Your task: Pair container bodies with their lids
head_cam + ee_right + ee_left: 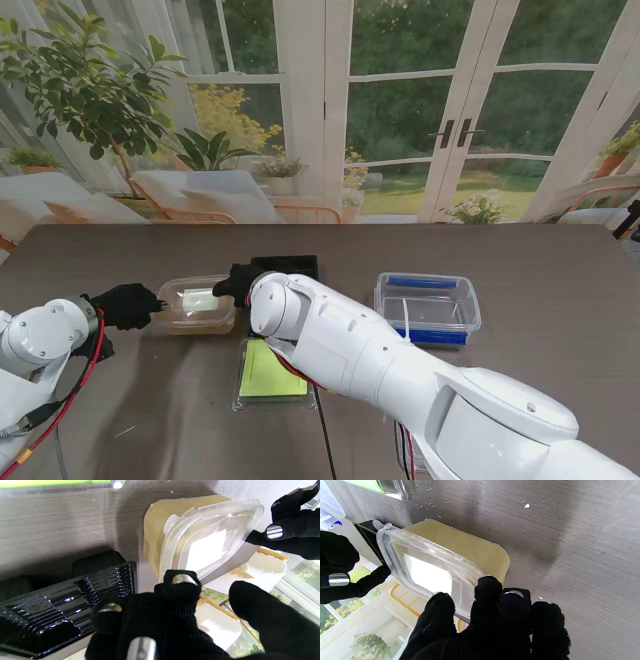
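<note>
A tan container body (190,318) sits on the table with a clear lid (198,300) on top of it; the lid looks slightly tilted. My left hand (128,305) is at the lid's left end, thumb and fingers (487,587) closed on its rim (470,580). My right hand (237,283) is at the lid's right end. Its index fingertip (182,578) touches the rim (212,540), and its thumb (252,600) stands apart from it.
A black ribbed tray (290,266) lies just behind my right hand. A clear piece with a green sheet (268,372) lies nearer to me, partly under the right arm. A clear box with blue clips (428,307) stands to the right.
</note>
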{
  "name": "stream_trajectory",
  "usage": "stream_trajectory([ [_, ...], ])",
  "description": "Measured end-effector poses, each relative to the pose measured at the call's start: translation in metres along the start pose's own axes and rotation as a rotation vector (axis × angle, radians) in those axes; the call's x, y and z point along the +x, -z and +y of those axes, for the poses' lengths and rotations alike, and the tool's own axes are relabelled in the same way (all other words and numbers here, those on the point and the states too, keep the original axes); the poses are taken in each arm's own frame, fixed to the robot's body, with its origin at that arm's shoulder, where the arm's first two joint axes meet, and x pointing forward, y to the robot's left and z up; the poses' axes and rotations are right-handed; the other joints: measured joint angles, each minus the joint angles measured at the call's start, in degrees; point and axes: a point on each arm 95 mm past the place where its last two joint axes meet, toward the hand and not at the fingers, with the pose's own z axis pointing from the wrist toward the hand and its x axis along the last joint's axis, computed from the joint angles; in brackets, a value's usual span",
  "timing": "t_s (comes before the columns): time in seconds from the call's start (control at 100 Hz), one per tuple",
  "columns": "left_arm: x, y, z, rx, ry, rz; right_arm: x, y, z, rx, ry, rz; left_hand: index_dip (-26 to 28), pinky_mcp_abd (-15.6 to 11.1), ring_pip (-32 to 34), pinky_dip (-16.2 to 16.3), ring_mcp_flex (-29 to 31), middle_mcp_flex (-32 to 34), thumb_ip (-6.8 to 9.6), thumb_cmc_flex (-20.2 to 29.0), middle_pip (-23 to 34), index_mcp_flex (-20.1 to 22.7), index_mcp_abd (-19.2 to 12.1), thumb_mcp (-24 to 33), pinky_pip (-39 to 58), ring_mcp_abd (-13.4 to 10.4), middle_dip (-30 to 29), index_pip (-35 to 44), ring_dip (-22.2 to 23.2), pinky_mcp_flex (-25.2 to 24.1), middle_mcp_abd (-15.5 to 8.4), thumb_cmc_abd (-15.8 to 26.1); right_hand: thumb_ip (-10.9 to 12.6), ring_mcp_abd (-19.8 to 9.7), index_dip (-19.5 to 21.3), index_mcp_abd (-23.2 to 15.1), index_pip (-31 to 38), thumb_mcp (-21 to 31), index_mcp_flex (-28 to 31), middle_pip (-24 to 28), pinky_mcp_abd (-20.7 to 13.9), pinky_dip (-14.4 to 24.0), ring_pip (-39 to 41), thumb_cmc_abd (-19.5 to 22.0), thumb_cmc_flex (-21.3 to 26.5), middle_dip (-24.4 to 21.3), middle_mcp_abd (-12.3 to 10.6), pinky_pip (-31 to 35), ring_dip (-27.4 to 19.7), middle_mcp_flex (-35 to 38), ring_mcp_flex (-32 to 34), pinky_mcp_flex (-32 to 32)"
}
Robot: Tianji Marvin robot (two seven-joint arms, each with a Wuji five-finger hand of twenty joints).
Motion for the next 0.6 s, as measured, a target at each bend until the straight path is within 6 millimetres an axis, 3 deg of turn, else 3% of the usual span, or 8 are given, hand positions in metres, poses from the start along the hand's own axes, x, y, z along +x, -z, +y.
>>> stream_trajectory([
  [0.6, 0.0022, 0.0010, -0.0011, -0.025, -0.011, -0.010, -0.0035, -0.0017, -0.0010, 0.019, 0.003, -0.008, -0.40, 0.01, 0.00, 0.00, -0.03, 0.00, 0.00, 0.00, 0.00, -0.12, 0.06, 0.00, -0.02, 0.00, 0.00, -1.50, 0.00, -0.02, 0.01, 0.00, 0.00, 0.00, -0.35, 0.00, -0.02, 0.00, 0.00, 0.00, 0.18, -0.11, 0.00, 0.00, 0.00, 0.00, 0.00, 0.00, -0.23, 0.00, 0.00, 0.00],
])
